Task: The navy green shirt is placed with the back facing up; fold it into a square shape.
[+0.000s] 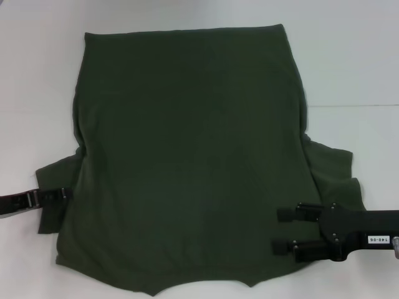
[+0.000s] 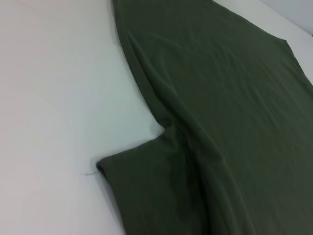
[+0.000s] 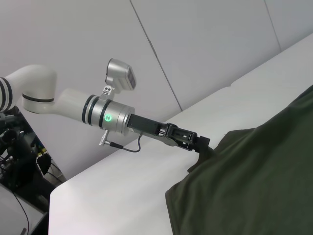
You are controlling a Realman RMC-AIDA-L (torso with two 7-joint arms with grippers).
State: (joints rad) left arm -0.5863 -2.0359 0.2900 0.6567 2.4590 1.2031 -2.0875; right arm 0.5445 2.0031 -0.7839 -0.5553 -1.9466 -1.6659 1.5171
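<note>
The navy green shirt (image 1: 187, 156) lies spread flat on the white table, hem at the far side, collar at the near side. My left gripper (image 1: 61, 195) reaches in from the left and is open at the edge of the left sleeve (image 1: 51, 215). The right wrist view shows this gripper (image 3: 202, 145) open at the cloth. My right gripper (image 1: 285, 230) comes in from the right and hovers open over the shirt's near right part, beside the right sleeve (image 1: 333, 168). The left wrist view shows only the left sleeve (image 2: 146, 191) and the shirt body (image 2: 234, 98).
The white table (image 1: 361, 62) extends around the shirt on the far, left and right sides. Grey wall panels (image 3: 205, 44) stand behind the table on the left arm's side. The shirt's collar edge faces the near table edge.
</note>
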